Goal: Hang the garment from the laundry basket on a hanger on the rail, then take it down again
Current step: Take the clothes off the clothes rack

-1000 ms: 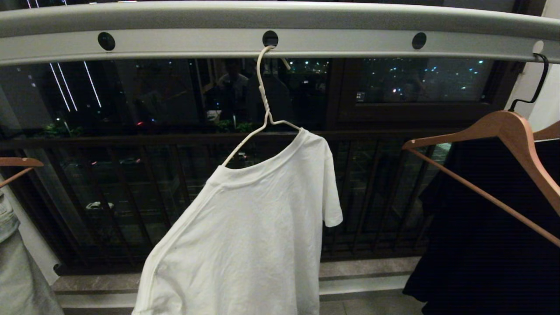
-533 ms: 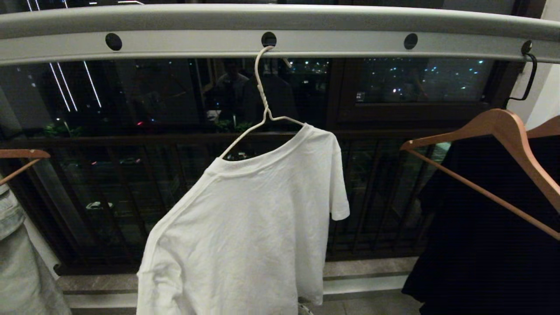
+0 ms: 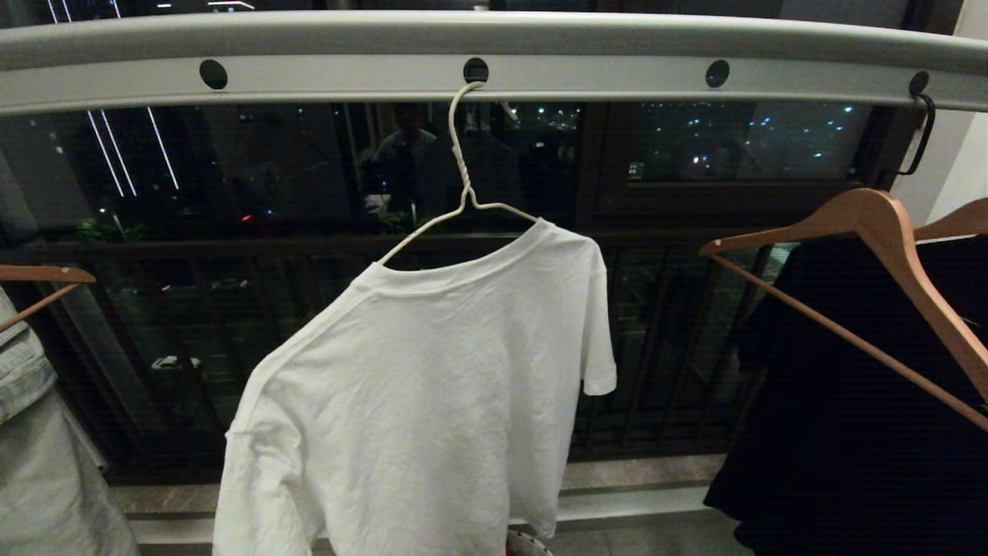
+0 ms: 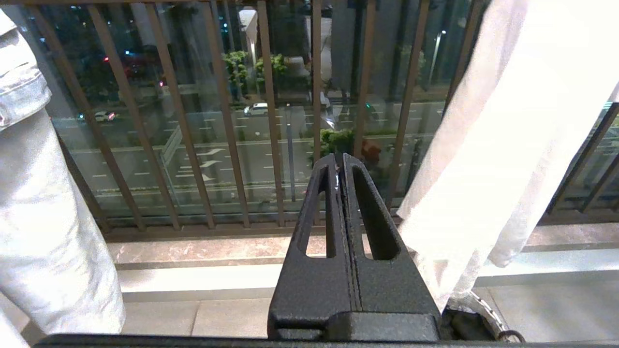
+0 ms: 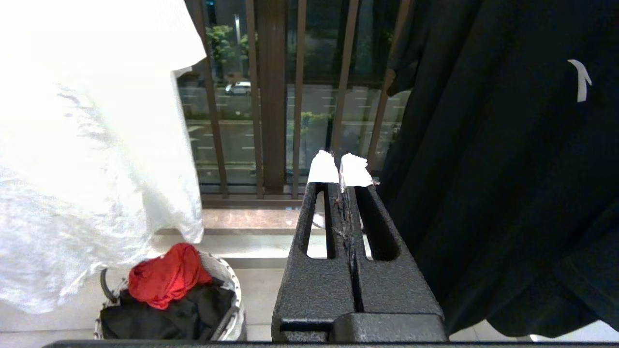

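The white garment point(image 3: 432, 386) hangs on the thin cream hanger point(image 3: 461, 174), whose hook sits in the middle hole of the grey rail point(image 3: 587, 77). One bare hanger arm shows at the collar's left. No gripper appears in the head view. In the left wrist view my left gripper point(image 4: 341, 159) is shut and empty, low beside the garment point(image 4: 508, 145). My right gripper point(image 5: 341, 162) is also shut and empty, between the garment point(image 5: 87, 145) and a black shirt. The laundry basket point(image 5: 227, 295) stands on the floor under the garment, holding red and black clothes.
A black garment point(image 3: 849, 432) on a brown wooden hanger point(image 3: 872, 224) hangs at the right. A pale grey-green garment point(image 3: 38, 463) hangs at the left edge. Dark balcony railing bars point(image 3: 671, 347) and a stone sill run behind.
The rail and the clothes on it have swung slightly away from the camera, so more of the garment shows. The garment's lower part has swung a little to the left on the hanger.
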Tool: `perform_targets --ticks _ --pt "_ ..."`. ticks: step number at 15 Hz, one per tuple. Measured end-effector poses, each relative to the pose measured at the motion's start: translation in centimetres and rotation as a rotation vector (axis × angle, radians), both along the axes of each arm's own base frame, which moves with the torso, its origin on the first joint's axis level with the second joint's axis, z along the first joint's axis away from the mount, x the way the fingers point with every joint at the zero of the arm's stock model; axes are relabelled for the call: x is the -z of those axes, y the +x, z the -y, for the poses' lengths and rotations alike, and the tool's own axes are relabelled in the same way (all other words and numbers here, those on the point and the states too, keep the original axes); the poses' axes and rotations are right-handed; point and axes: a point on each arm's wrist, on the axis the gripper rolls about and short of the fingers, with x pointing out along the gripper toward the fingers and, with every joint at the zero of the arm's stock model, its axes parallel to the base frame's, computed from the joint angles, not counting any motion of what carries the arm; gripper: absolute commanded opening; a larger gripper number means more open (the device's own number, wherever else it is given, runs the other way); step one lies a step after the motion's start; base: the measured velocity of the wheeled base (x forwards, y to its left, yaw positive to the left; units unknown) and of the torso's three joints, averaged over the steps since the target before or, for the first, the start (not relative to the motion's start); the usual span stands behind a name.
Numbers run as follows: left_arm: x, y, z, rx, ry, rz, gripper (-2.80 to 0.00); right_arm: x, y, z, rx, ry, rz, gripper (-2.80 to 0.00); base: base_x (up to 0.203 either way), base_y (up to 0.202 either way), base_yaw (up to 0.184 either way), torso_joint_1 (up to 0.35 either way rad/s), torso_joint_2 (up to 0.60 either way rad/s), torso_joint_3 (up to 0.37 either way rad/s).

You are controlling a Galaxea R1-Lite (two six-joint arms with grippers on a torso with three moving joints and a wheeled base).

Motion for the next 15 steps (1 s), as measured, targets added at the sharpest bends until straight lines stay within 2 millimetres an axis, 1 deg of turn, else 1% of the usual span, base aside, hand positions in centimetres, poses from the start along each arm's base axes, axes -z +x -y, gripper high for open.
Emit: perform_targets --ticks 15 --pt "0.0 0.0 0.0 0.0 0.0 0.0 -2.8 0.0 0.0 0.0 0.0 0.0 0.0 -2.8 0.0 0.0 0.0 0.0 0.0 0.0"
